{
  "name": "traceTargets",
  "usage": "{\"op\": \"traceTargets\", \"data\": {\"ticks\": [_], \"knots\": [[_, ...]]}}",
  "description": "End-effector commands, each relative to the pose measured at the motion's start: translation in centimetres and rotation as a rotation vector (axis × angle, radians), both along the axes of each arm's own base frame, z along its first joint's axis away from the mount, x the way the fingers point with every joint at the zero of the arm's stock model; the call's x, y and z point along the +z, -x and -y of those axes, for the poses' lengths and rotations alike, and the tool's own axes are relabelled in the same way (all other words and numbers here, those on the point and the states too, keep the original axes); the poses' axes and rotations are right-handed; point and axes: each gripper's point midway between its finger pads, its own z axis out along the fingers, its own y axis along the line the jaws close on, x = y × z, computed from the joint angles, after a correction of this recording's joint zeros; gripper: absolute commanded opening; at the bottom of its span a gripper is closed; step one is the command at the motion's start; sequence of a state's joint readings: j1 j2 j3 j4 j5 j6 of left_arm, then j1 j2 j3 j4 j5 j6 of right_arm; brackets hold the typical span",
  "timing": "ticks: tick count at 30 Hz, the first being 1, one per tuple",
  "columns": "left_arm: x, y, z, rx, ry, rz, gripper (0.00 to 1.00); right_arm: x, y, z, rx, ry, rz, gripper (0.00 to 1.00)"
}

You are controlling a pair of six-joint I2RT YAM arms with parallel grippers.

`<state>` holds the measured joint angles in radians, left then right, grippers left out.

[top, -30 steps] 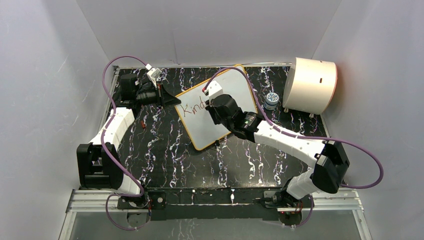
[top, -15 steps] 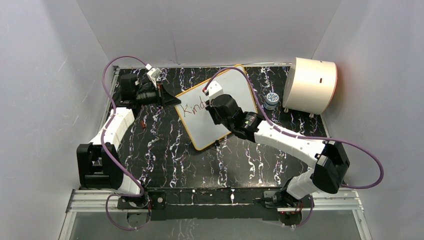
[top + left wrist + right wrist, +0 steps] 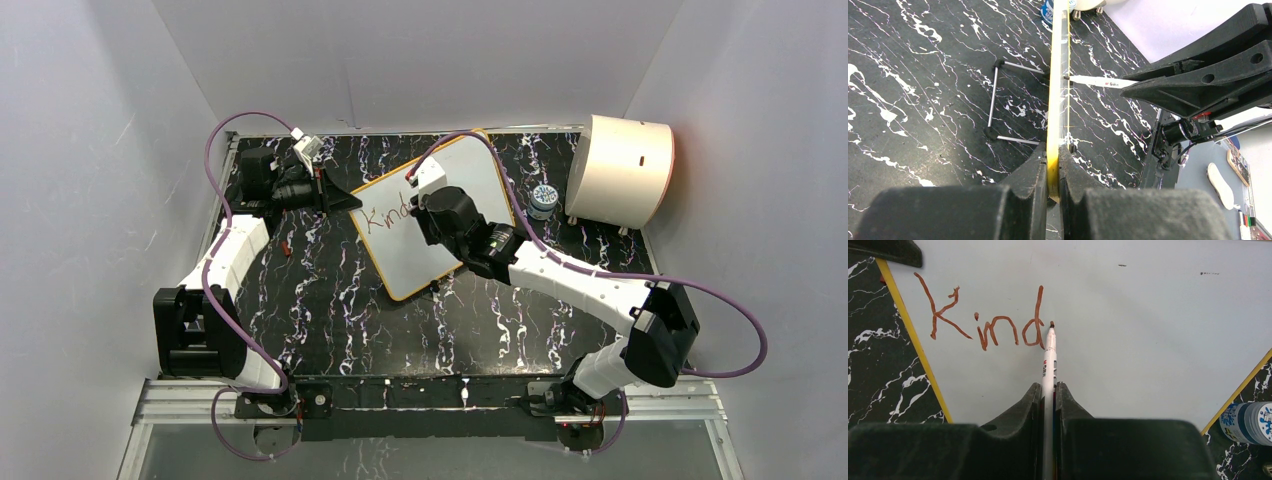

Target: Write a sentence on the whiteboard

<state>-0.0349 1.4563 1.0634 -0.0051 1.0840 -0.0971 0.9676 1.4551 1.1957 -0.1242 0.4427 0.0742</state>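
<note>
Orange-rimmed whiteboard (image 3: 478,172), long axis slanting far-right

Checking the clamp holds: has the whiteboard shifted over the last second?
No: the whiteboard keeps the same gap to the cream drum in the top view.

The whiteboard (image 3: 1148,330) face is smooth, faintly glossy white. The surface (image 3: 923,75) is black, marbled and low-sheen. The left gripper (image 3: 1052,152) and right gripper (image 3: 1048,390) are matt, fine-grained black plastic. The marker (image 3: 1049,352) barrel is glossy white plastic. The stand rods (image 3: 992,105) are bright metal.
</note>
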Motion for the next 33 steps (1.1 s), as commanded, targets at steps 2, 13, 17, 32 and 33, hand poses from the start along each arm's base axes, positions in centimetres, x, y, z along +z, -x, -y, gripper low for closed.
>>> {"op": "traceTargets", "data": {"ticks": [2, 13, 17, 32, 33], "knots": [[-3.3, 2.4, 1.4, -0.071, -0.036, -0.106, 0.0, 3.3, -1.2, 0.0, -0.026, -0.075, 0.081, 0.0], [-3.3, 2.4, 1.4, -0.073, -0.037, -0.105, 0.0, 3.1, -1.8, 0.7, -0.062, -0.054, 0.078, 0.0], [-3.3, 2.4, 1.5, -0.073, -0.036, -0.104, 0.0, 2.4, -1.6, 1.4, -0.084, -0.036, 0.061, 0.0], [-3.3, 2.4, 1.4, -0.071, -0.039, -0.104, 0.0, 0.3, -0.2, 1.8, -0.05, 0.002, -0.024, 0.0], [-3.3, 2.4, 1.4, -0.07, -0.04, -0.104, 0.0, 0.2, -0.2, 1.9, -0.05, 0.004, -0.027, 0.0]]}}
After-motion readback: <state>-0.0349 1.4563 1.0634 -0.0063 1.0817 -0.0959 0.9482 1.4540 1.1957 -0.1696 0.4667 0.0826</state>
